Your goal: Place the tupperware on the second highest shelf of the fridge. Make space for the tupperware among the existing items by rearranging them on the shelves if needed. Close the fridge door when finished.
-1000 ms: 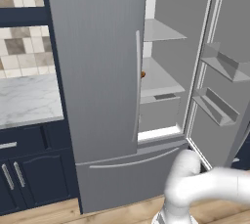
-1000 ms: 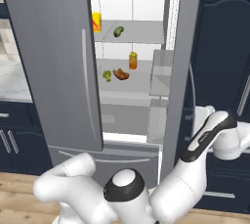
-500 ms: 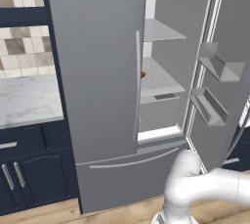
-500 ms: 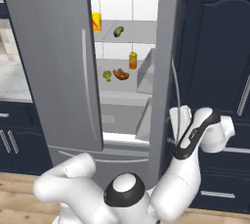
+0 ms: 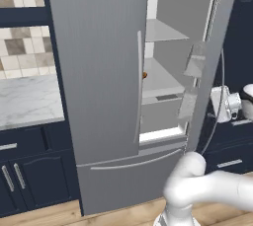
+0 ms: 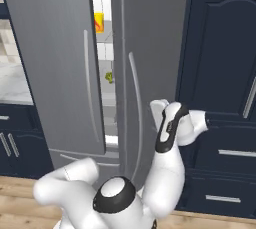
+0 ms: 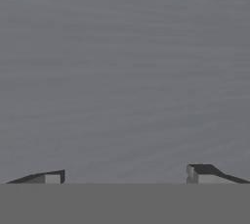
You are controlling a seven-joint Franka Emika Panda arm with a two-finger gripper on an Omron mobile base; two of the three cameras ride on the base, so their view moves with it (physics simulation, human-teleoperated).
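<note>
Pressing close to the grey outer face of the fridge [image 6: 150, 48] door, the gripper [image 7: 126, 175] holds nothing, its jaws wide apart at 5 and 7 o'clock in the hand view. Beyond, the right door stands well open, leaving a wide gap. Through it show a yellow cup [image 6: 99, 22] at 12 o'clock and a small green vegetable piece [image 6: 108, 77]; the tupperware cannot be made out.

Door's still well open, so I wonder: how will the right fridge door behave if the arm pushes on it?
The right fridge door looks a stiff slab, likely swinging on its hinge. Its smooth face may let the open gripper slide. Door bins suggest some weight.
</note>
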